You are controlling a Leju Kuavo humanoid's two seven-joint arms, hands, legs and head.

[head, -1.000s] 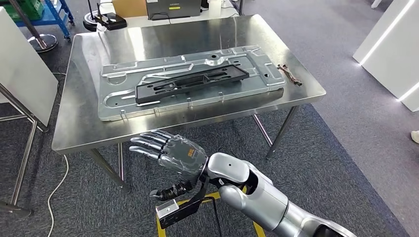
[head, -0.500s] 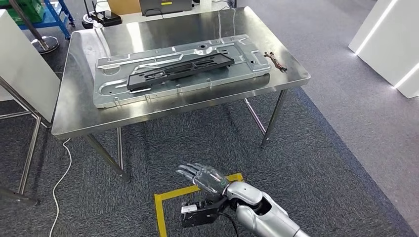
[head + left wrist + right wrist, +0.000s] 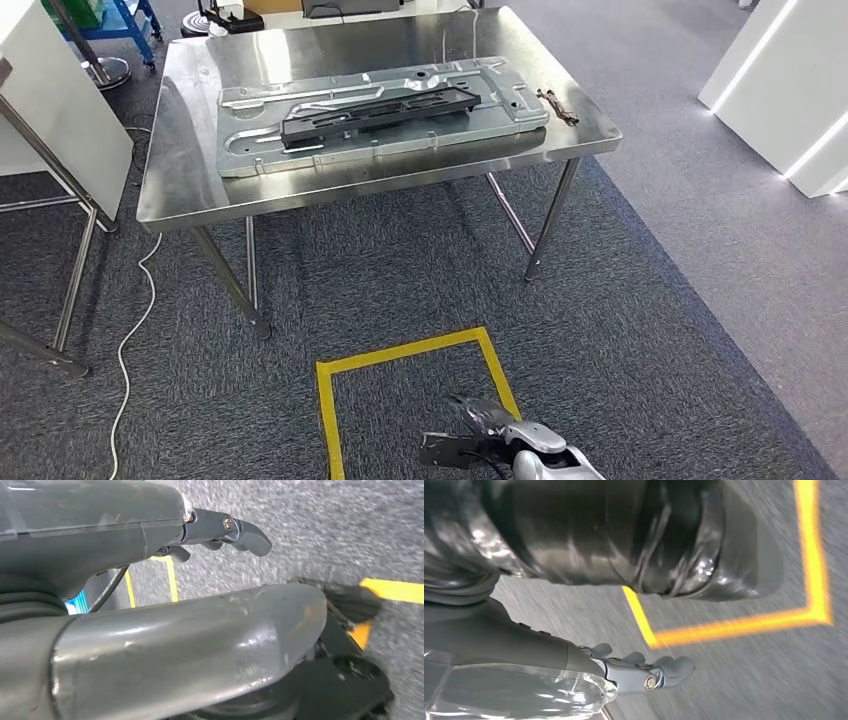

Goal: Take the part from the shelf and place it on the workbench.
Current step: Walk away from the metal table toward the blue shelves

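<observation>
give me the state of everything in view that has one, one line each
right hand: hanging low near the floor, fingers apart, holding nothing
left hand: hanging over the carpet, holding nothing
long black plastic part: lying flat on the metal panel
large silver sheet-metal panel: flat on the workbench
steel workbench: standing, carrying the panel
small dark tool: lying on the workbench beside the panel

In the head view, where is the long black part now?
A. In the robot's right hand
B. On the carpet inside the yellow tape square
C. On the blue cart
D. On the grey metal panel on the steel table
D: the black part lies on the metal panel, on the steel table.
</observation>
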